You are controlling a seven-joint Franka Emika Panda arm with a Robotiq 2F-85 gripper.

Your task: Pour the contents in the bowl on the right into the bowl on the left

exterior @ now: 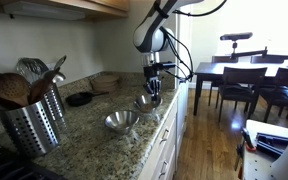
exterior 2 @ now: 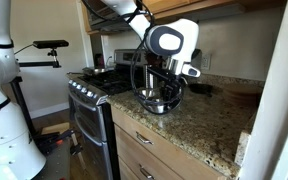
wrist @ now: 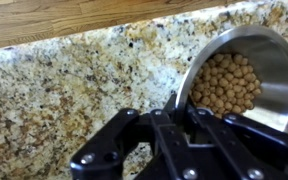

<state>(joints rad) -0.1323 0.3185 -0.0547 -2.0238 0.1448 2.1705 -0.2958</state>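
A speckled granite countertop [exterior: 84,145] is seen in a kitchen, with a dining table [exterior: 234,70] beyond it and a stove [exterior 2: 89,95] beside it in an exterior view; a metal utensil holder [exterior: 29,125] and a dark pan [exterior: 79,98] are set on the stone. Two steel bowls are placed near the counter's front edge; the pellet bowl [wrist: 269,60], partly filled with small brown pellets [wrist: 224,85], rests on the granite near the other bowl [exterior: 121,121], the two apart. The gripper [wrist: 181,108] is held at the pellet bowl's rim; in the wrist view its fingers are drawn together and clenched on that rim.
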